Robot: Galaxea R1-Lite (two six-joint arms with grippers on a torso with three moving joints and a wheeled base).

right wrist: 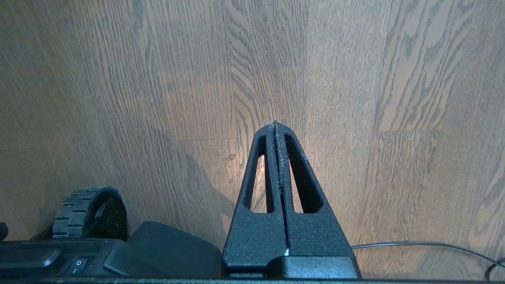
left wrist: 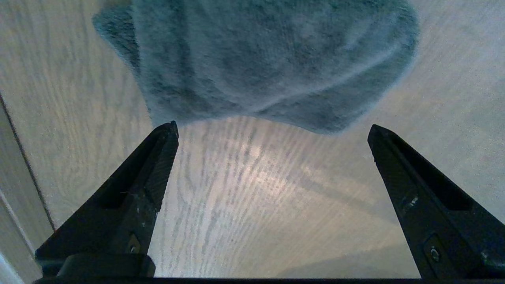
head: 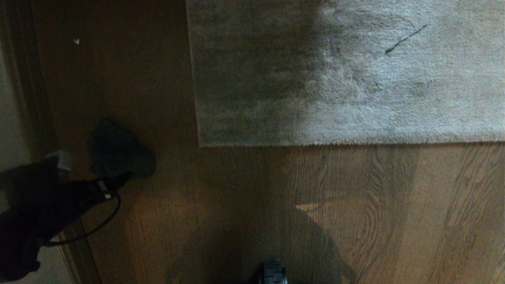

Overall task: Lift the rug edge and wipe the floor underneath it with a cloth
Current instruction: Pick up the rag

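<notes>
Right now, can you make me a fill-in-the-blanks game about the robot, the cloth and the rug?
1. The left gripper is wide ____ just short of the cloth.
2. The cloth lies on the wooden ____, apart from the rug.
3. The right gripper is ____ and holds nothing.
4. The rug edge lies ____ on the floor, not yet lifted.

Missing words: open; floor; shut; flat

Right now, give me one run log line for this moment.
step: reaching for cloth | left gripper: open, just short of it | right gripper: shut, parked over floor | rug edge: flat
</notes>
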